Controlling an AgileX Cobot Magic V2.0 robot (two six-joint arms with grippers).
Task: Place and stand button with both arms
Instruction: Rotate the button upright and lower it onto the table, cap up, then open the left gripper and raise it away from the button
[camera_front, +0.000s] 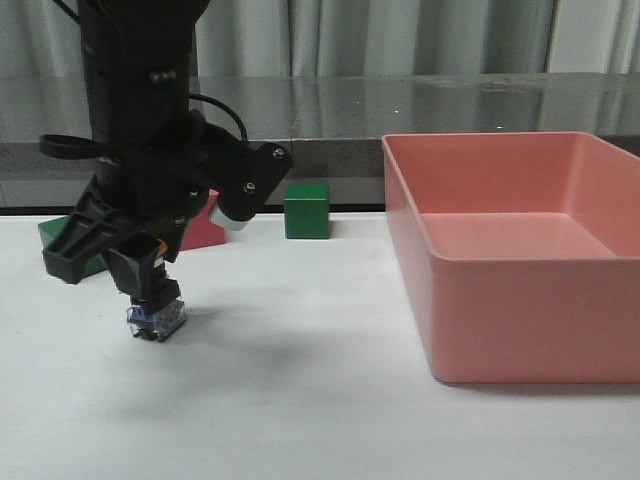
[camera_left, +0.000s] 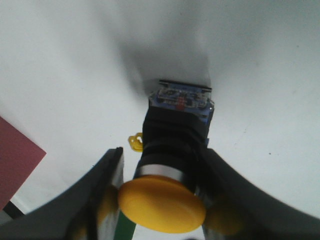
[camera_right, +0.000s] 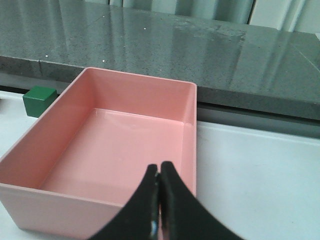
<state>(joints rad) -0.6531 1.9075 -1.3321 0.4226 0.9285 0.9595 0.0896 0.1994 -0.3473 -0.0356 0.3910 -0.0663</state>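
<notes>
At the left of the front view the left arm (camera_front: 140, 120) reaches down to the white bench (camera_front: 300, 400), its jaws pinching the button (camera_front: 157, 318) by the yellow-orange cap, with the clear-blue square base just at or on the bench surface — whether it actually touches cannot be told. The left wrist view shows the button (camera_left: 172, 150) upright between the two black fingers (camera_left: 102, 195), yellow-orange cap nearest the camera and the blue base farthest from it. In the front view, behind the arm, a green cube (camera_front: 306, 210) stands at centre, a pink block (camera_front: 203, 232) shows partly past the gripper, and another green block (camera_front: 62, 240) peeks out at far left. A large pink bin (camera_front: 520, 270) fills the right half of that frame. In the right wrist view the right gripper (camera_right: 159, 185) hangs above the bin's near wall (camera_right: 75, 215), jaws pressed together with nothing between them.
</notes>
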